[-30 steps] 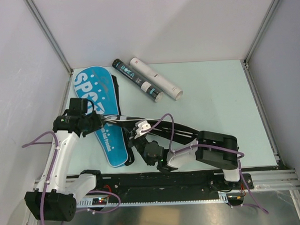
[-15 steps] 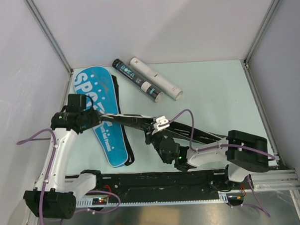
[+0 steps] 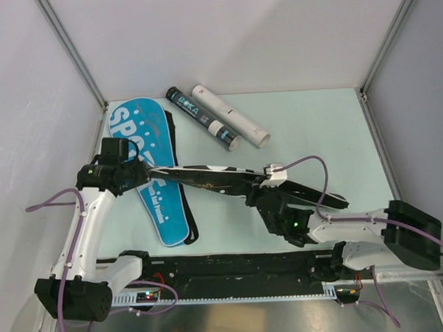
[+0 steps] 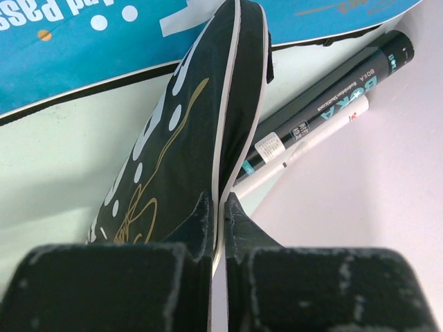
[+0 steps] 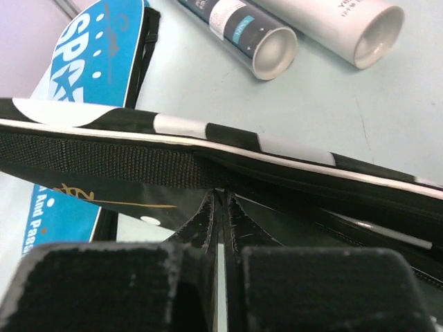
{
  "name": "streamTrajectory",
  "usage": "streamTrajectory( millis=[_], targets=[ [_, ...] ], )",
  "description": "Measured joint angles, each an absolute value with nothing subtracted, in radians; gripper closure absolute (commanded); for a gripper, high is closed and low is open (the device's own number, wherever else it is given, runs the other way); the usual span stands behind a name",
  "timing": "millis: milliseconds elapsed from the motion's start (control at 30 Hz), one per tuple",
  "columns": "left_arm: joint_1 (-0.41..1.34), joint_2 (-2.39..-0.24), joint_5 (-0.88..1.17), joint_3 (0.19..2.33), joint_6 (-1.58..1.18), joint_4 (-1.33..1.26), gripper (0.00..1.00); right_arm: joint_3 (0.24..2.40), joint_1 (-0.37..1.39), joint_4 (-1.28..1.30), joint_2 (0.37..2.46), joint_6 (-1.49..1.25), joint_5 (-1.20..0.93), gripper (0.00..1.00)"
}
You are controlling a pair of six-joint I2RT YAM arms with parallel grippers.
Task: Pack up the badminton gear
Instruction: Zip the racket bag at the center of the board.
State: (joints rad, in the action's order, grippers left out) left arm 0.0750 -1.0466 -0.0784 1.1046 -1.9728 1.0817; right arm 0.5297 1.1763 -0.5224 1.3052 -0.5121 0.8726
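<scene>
A black racket-shaped bag (image 3: 207, 179) with white trim hangs stretched above the table between my two grippers. My left gripper (image 3: 139, 172) is shut on the white-piped edge of its wide end (image 4: 221, 207). My right gripper (image 3: 265, 187) is shut on the bag's underside near the middle. In the right wrist view the black bag (image 5: 208, 155) crosses the frame with its woven strap showing. A blue SPORT bag (image 3: 144, 158) lies flat on the table below the left gripper.
A black tube (image 3: 202, 117) and a white tube (image 3: 230, 115) lie side by side at the back, open ends toward me. Grey walls stand close on the left, right and back. The arms' base rail (image 3: 233, 272) runs along the near edge.
My right gripper has slid to the right along the black bag, from near the left gripper to its middle. The bag now lies longer and flatter. The left gripper has hardly moved.
</scene>
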Motion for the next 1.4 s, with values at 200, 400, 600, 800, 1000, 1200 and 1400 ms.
streamTrajectory(
  millis=[200, 400, 600, 800, 1000, 1200, 1400],
  targets=[
    [0.086, -1.047, -0.065, 1.105, -1.973, 1.084, 1.00, 0.485, 1.078, -0.324, 1.113, -0.670, 0.865, 1.00],
    [0.071, -1.033, -0.125, 1.105, -1.974, 1.085, 1.00, 0.374, 0.880, -0.054, 0.970, -0.784, 0.944, 1.00],
    [0.071, -1.032, -0.135, 1.105, -1.974, 1.088, 1.00, 0.358, 0.741, 0.091, 0.870, -0.836, 0.953, 1.00],
    [0.071, -1.032, -0.148, 1.105, -1.974, 1.088, 1.00, 0.347, 0.559, 0.141, 0.815, -0.838, 0.912, 1.00],
    [0.062, -1.024, -0.163, 1.105, -1.974, 1.102, 1.00, 0.327, 0.380, 0.131, 0.807, -0.809, 0.791, 0.98],
    [0.057, -1.014, -0.180, 1.105, -1.964, 1.114, 1.00, 0.340, 0.389, 0.085, 0.830, -0.699, 0.527, 0.71],
    [0.056, -1.000, -0.193, 1.105, -1.954, 1.118, 1.00, 0.442, 0.554, 0.141, 0.802, -0.581, 0.304, 0.51]
  ],
)
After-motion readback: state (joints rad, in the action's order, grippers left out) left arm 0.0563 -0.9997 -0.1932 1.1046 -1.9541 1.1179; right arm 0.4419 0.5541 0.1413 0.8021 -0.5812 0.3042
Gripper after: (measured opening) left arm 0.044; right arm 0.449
